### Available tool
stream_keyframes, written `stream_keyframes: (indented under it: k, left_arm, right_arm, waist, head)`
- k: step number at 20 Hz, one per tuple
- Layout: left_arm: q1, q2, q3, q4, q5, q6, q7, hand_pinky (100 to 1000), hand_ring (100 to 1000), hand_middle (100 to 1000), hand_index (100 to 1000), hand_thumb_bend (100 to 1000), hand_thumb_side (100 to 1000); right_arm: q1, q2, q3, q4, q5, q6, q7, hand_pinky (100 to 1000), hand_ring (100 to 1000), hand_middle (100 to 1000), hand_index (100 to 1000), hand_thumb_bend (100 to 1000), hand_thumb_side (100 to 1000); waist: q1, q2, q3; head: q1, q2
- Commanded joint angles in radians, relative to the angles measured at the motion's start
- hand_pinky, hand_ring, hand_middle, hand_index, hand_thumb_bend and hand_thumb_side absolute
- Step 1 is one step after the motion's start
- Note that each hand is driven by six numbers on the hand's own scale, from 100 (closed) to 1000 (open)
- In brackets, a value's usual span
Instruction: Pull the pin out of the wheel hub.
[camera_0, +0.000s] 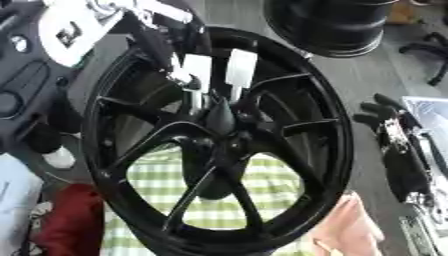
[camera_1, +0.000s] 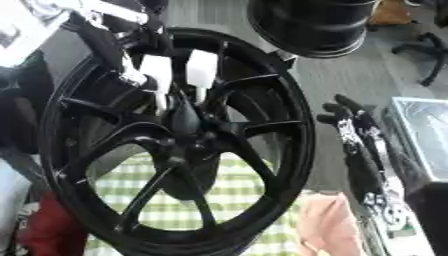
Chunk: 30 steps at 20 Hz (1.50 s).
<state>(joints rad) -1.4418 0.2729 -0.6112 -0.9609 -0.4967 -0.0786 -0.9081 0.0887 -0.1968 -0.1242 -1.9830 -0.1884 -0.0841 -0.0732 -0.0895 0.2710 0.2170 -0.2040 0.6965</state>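
A large black spoked wheel hub (camera_0: 297, 85) lies flat, face up, filling the middle of both views. At its centre a dark pointed pin (camera_0: 220, 114) sticks up. My left hand (camera_0: 175, 37) reaches in from the upper left, and its black fingers are at the left one of two white blocks on posts set in the wheel. My right hand (camera_1: 354, 132) rests open at the right, away from the hub, with its black fingers pointing forward.
A second black wheel (camera_0: 328, 25) lies on the floor behind. A green checked cloth (camera_0: 262, 185) shows through the spokes, with a red thing (camera_0: 74, 220) at lower left and a pink cloth (camera_0: 350, 230) at lower right. A pale box (camera_1: 424, 130) sits at the right edge.
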Motion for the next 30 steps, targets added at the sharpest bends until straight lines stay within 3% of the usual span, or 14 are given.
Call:
stream_keyframes:
  k: [1, 11, 16, 23, 30]
  left_arm:
    - [-0.017, 0.011, 0.026, 0.008, -0.022, -0.01, 0.001, 844, 865, 827, 862, 418, 402]
    - [-0.009, 0.002, 0.055, 0.055, -0.06, -0.033, 0.001, 835, 855, 814, 836, 367, 385]
    - [-0.009, -0.003, 0.061, 0.053, -0.049, -0.032, 0.001, 824, 832, 790, 805, 266, 376]
    - [-0.013, 0.004, 0.044, 0.011, 0.027, -0.038, 0.001, 837, 845, 800, 817, 359, 398]
    - [-0.018, 0.005, 0.038, -0.003, 0.047, -0.02, 0.001, 827, 832, 778, 812, 305, 399]
  right_arm:
    - [-0.004, -0.008, 0.0, -0.017, 0.006, 0.003, 0.002, 1000, 750, 738, 865, 100, 601]
    - [-0.009, -0.01, 0.005, -0.017, 0.0, 0.007, 0.004, 1000, 750, 739, 866, 100, 603]
    - [-0.01, -0.009, 0.008, -0.017, 0.004, 0.011, 0.005, 1000, 751, 740, 867, 100, 605]
    - [-0.012, -0.007, 0.012, -0.017, 0.016, 0.018, 0.009, 1000, 750, 740, 867, 100, 610]
    - [-0.014, -0.012, 0.016, -0.017, 0.016, 0.027, 0.005, 1000, 749, 740, 866, 100, 611]
  waist:
    - [0.002, -0.013, -0.003]
    - [0.002, -0.011, -0.01]
    - [0.001, -0.008, -0.012]
    - [0.001, -0.004, -0.013]
    - [0.004, -0.004, -0.017]
  head:
    - [0.001, -0.006]
    - [0.005, -0.026]
    - [0.009, -0.025]
    - [0.012, -0.026]
    - [0.014, -0.024]
